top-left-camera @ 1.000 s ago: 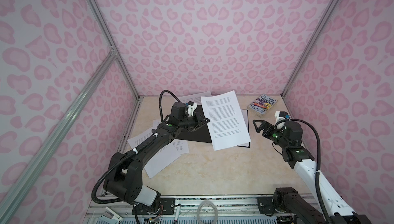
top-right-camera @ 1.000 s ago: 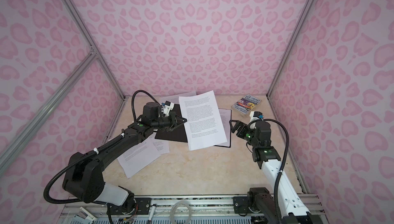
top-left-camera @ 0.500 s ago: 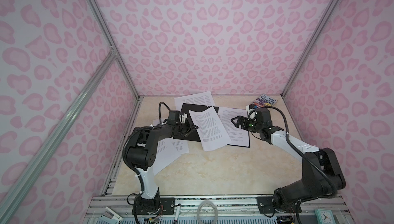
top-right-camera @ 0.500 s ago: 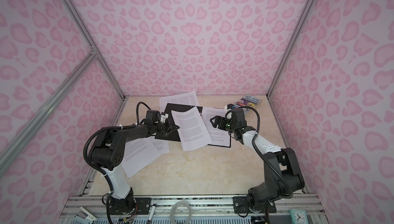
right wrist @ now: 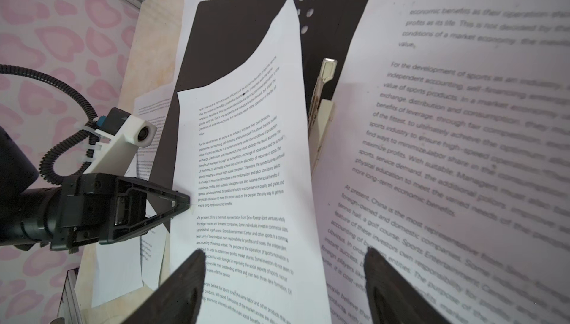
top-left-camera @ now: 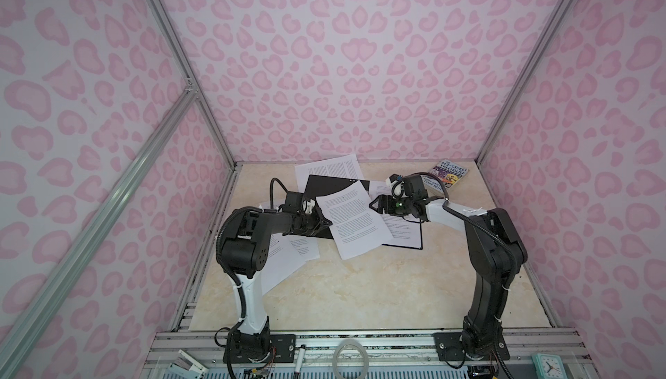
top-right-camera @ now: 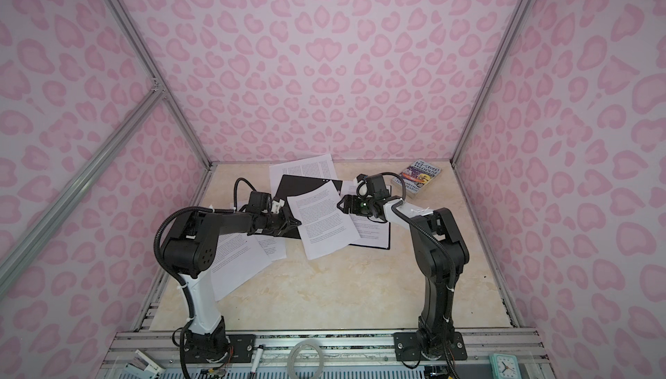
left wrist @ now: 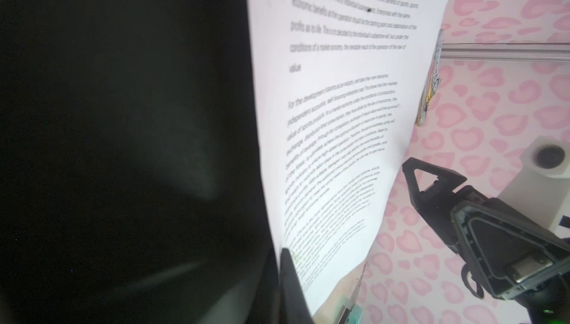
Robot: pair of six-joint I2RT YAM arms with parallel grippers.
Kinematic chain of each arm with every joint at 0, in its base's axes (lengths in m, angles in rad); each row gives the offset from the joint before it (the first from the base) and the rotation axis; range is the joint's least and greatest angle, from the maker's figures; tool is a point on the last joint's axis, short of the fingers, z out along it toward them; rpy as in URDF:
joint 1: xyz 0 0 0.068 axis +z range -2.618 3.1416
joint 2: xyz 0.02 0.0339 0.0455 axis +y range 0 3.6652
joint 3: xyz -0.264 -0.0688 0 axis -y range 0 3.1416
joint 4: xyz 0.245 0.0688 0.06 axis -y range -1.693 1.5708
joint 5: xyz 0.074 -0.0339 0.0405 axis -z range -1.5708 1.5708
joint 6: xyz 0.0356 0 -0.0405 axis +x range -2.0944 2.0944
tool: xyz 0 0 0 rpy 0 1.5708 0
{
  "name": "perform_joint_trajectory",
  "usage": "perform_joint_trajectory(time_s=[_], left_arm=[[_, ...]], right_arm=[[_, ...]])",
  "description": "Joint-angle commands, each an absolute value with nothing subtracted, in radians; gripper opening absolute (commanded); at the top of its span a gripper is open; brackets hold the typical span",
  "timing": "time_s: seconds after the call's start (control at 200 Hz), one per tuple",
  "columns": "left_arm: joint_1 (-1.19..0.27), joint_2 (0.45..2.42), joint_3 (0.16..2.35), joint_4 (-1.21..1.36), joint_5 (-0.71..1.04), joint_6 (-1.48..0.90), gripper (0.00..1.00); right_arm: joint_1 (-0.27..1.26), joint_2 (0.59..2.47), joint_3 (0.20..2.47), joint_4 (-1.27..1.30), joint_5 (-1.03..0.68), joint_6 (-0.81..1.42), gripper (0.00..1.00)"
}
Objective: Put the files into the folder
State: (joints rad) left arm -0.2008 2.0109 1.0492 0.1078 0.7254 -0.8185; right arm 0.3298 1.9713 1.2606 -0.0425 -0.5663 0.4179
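You have a book (top-left-camera: pixel 448 178) lying flat at the table's (top-left-camera: pixel 360 294) far right corner. Along the near rail (top-left-camera: pixel 396 337) you see a clear ring (top-left-camera: pixel 351 343), a pen (top-left-camera: pixel 301 352) left of it, and a teal clock (top-left-camera: pixel 547 367) far right.

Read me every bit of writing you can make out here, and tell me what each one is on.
"STOREY TREEHOUSE": book cover, far right corner.
"For the development of sports as an industry": lifted sheet pinched by the left tool.
"At present, China is the most representative": lifted sheet, also second sheet on the folder.
Too small or blurred: the book's other lettering, remaining sheets, clock face.
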Motion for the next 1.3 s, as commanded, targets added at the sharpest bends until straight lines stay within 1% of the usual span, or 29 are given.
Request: perform_joint_trajectory(time_s=[0.0,0.285,0.385,0.49,0.545,0.645,0.8,0.885,0.94,0.995,1.045,1.07,1.09,1.135,1.205,1.23,1.245,1.295], left_arm=[[-0.198,2.03,1.058,0.13,0.729,-0.801,0.04],[-0.191,2.057,1.064,0.147,0.745,-0.811,0.03],[-0.191,2.058,1.065,0.15,0.747,-0.811,0.03],[-0.191,2.061,1.065,0.149,0.748,-0.811,0.03],[-0.191,2.063,1.065,0.15,0.75,-0.813,0.03],[-0.19,2.063,1.065,0.153,0.753,-0.816,0.03],[-0.19,2.056,1.063,0.161,0.76,-0.818,0.03],[-0.19,2.052,1.062,0.172,0.773,-0.824,0.04],[-0.19,2.046,1.06,0.183,0.785,-0.829,0.05],[-0.189,2.027,1.056,0.184,0.792,-0.837,0.13],[-0.189,1.999,1.047,0.217,0.8,-0.849,0.25],[-0.189,1.98,1.043,0.222,0.806,-0.858,0.34],[-0.189,1.963,1.038,0.225,0.809,-0.869,0.44],[-0.19,1.917,1.023,0.24,0.812,-0.894,0.63],[-0.191,1.829,0.979,0.301,0.811,-0.948,0.85],[-0.193,1.791,0.966,0.318,0.811,-0.963,1.0],[-0.193,1.771,0.957,0.325,0.808,-0.971,0.98],[-0.197,1.698,0.936,0.329,0.798,-0.984,0.98]], right_arm=[[0.333,2.027,1.314,-0.115,-0.581,0.374,0.79],[0.35,2.101,1.382,-0.165,-0.626,0.357,0.65],[0.35,2.105,1.386,-0.163,-0.651,0.362,0.59],[0.351,2.099,1.382,-0.155,-0.682,0.369,0.49],[0.351,2.097,1.382,-0.159,-0.689,0.372,0.4],[0.351,2.091,1.379,-0.167,-0.693,0.37,0.29],[0.35,2.082,1.371,-0.177,-0.698,0.372,0.14],[0.35,2.069,1.364,-0.179,-0.712,0.374,0.0],[0.349,2.054,1.36,-0.181,-0.723,0.375,0.0],[0.346,2.034,1.355,-0.183,-0.747,0.378,0.0],[0.337,2.011,1.348,-0.184,-0.762,0.388,0.0],[0.333,1.995,1.342,-0.184,-0.761,0.391,0.0],[0.329,1.981,1.333,-0.182,-0.758,0.395,0.0],[0.32,1.938,1.304,-0.164,-0.748,0.405,0.0],[0.298,1.862,1.232,-0.103,-0.735,0.437,0.0],[0.285,1.837,1.203,-0.077,-0.728,0.453,0.0],[0.279,1.819,1.186,-0.062,-0.723,0.464,0.0],[0.234,1.764,1.117,-0.01,-0.709,0.509,0.0]])
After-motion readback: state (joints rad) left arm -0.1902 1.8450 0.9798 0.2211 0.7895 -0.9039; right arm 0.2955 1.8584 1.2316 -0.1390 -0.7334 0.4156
